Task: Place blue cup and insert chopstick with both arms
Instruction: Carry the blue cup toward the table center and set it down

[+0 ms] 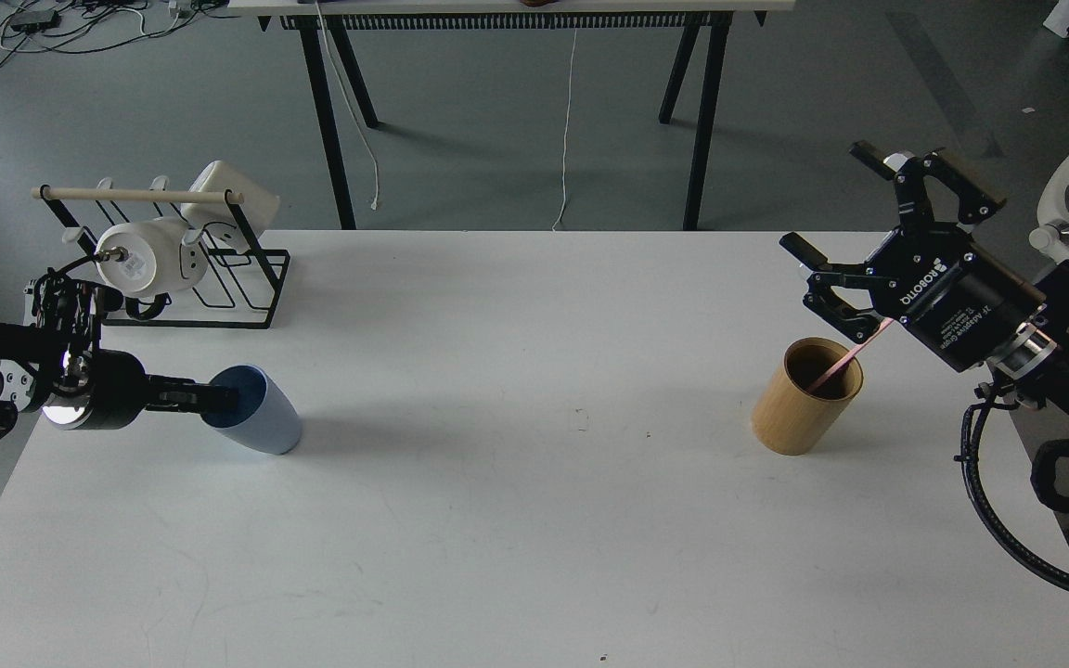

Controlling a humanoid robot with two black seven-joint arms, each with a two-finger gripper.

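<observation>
The blue cup (261, 422) rests on its base edge at the table's left, tipped only slightly with its dark-blue mouth facing mostly up and a little left. My left gripper (219, 399) comes steeply down from the left with its tip in the cup's mouth and holds the rim. Its fingers show only as one dark bar. The pink chopstick (845, 360) leans in a tan bamboo cylinder (790, 417) at the right. Its upper end passes under my right gripper (825, 196), which is wide open high above the table and holds nothing.
A black wire rack (238, 288) with a wooden bar holds two white mugs (140, 260) at the table's back left, just behind my left arm. The table's (534, 520) right edge runs close by the right arm. A second table's legs stand behind.
</observation>
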